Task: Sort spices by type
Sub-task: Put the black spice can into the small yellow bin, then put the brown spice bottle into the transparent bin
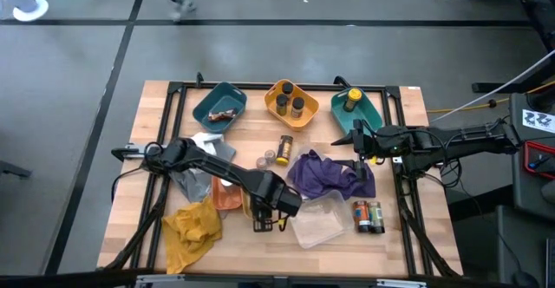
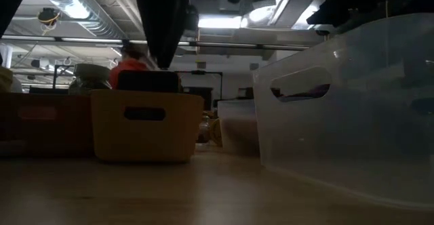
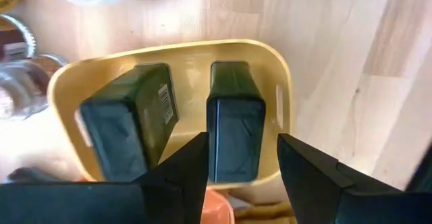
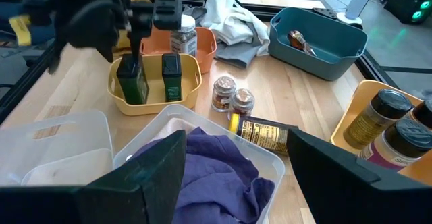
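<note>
Two dark green flat tins (image 3: 128,126) (image 3: 234,123) stand on end in a small yellow tray (image 3: 283,82), also seen in the right wrist view (image 4: 192,89). My left gripper (image 3: 239,143) hangs open just above the tray (image 1: 267,214). Its fingers stand on either side of the tin nearer the tray's end and I see no touch. My right gripper (image 4: 236,136) is open over the purple cloth (image 4: 216,160), by the table's right side (image 1: 357,149). Two small jars (image 4: 233,96) stand on the wood beside a lying yellow-lidded bottle (image 4: 263,133).
Along the far edge are a teal tray (image 1: 219,106), an orange-yellow tray with three dark-lidded jars (image 1: 290,104) and a teal tray with a jar (image 1: 355,108). Clear bins (image 1: 316,223), two jars (image 1: 367,216), an orange tray (image 1: 227,194) and yellow (image 1: 191,227) and grey cloths (image 1: 195,180) crowd the near half.
</note>
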